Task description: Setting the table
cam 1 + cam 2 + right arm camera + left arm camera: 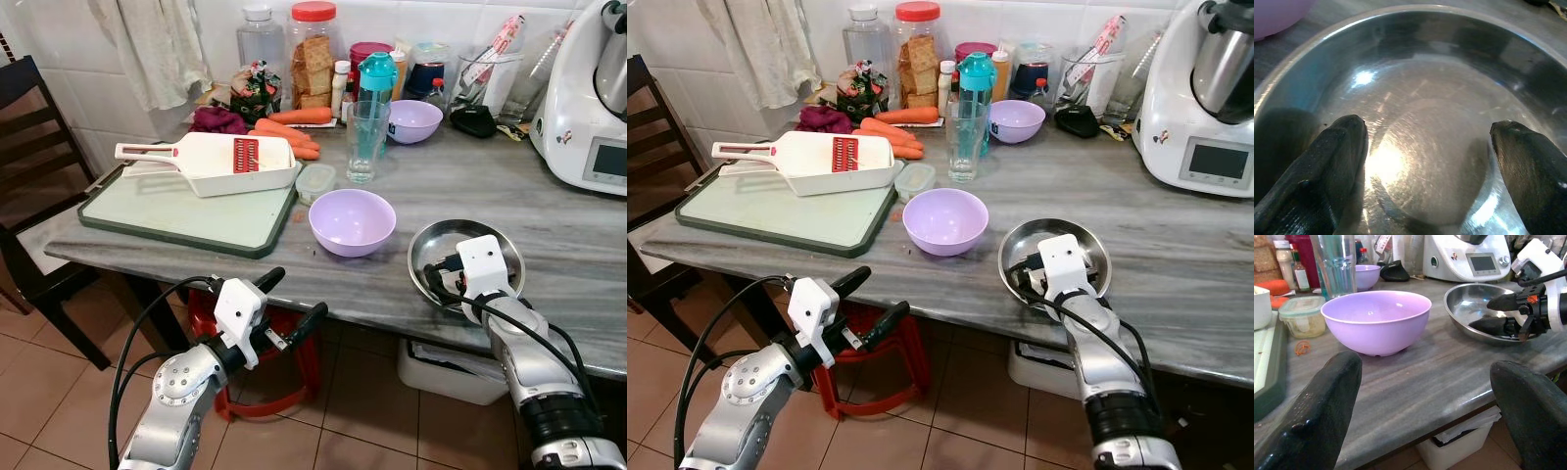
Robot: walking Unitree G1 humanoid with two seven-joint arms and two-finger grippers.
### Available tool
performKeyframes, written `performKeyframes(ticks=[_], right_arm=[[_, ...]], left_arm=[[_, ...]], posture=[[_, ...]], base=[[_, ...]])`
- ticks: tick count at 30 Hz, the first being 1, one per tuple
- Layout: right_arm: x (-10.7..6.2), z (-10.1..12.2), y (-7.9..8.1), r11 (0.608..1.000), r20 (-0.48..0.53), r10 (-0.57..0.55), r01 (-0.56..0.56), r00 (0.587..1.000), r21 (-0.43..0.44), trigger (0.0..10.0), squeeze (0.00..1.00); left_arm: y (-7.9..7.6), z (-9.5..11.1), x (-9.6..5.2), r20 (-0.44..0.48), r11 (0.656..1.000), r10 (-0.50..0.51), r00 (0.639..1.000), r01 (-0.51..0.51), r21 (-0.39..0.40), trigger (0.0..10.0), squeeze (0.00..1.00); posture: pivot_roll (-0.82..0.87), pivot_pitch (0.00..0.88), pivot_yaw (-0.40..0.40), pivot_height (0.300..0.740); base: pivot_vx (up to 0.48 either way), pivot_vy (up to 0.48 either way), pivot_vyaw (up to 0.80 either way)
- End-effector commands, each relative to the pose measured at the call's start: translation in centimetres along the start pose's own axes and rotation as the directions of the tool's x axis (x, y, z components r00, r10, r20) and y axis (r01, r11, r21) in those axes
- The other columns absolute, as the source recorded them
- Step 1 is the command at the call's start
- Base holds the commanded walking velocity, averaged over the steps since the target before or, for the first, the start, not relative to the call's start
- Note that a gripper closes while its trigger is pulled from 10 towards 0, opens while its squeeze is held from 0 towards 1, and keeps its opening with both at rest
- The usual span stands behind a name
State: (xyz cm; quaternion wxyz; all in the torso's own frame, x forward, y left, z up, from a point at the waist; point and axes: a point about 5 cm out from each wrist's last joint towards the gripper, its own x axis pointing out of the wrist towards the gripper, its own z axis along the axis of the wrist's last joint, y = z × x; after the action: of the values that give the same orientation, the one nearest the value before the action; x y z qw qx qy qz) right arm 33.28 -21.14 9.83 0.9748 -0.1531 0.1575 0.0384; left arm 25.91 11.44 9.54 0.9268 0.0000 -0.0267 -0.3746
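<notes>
The right gripper [1425,152] hangs over the steel plate [434,245] at the near edge of the desk [549,215], its jaws spread wide with both tips inside the rim, above the shiny bottom (whether they touch the metal cannot be told). The plate lies tilted, just right of the purple bowl [352,221], the two near each other but apart.

The left gripper [291,302] is held just in front of the desk's front edge, out over the tiled floor [59,392], jaws open and empty, pointing toward the bowl and plate.

Left of the bowl lies a green cutting board [167,211] with a white slicer [220,162] resting across its far side. A small lidded tub [315,182] sits between the board and a tall glass [365,142]. Behind them are carrots [294,132], a second, smaller purple bowl [413,120], jars and a teal bottle [376,83]. A white kitchen machine [588,98] stands at the far right. A dark chair [29,127] stands at the desk's left end.
</notes>
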Motion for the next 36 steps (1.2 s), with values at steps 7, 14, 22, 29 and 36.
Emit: performKeyframes(ticks=[7,14,22,29,36], right_arm=[[0.7,0.6,0.9,0.998,-0.024,0.056,-0.055,0.998,0.038,10.0,1.0],[1.4,1.5,2.1,0.99,-0.016,0.109,-0.107,0.994,0.091,10.0,1.0],[2.3,2.5,3.6,0.98,-0.005,0.158,-0.157,0.987,0.119,10.0,0.96],[2.6,3.1,4.5,0.973,0.005,0.188,-0.187,0.982,0.138,10.0,0.93],[2.9,3.7,5.2,0.97,0.025,0.201,-0.203,0.979,0.137,10.0,0.88]], left_arm=[[-0.1,-0.1,0.1,-0.017,1.0,-0.016,1.0,0.016,0.002,10.0,0.0],[-0.1,-0.3,0.1,-0.026,1.0,-0.009,1.0,0.009,0.004,10.0,0.0],[0.0,-0.3,0.0,-0.034,1.0,0.001,0.999,-0.001,0.012,10.0,0.0],[0.0,-0.4,0.0,-0.038,1.0,0.002,0.999,-0.001,0.014,10.0,0.0],[-0.1,-0.3,0.1,-0.037,1.0,0.003,0.999,-0.002,0.015,10.0,0.0]], posture=[[-0.01,0.0,0.023,0.74],[-0.01,0.0,0.021,0.74],[0.0,0.0,0.016,0.74],[0.0,0.0,0.015,0.74],[0.01,0.0,0.012,0.74]], base=[[0.0,0.0,0.0],[0.0,0.0,0.0],[0.0,0.0,0.0],[0.0,0.0,0.0],[0.0,0.0,0.0]])
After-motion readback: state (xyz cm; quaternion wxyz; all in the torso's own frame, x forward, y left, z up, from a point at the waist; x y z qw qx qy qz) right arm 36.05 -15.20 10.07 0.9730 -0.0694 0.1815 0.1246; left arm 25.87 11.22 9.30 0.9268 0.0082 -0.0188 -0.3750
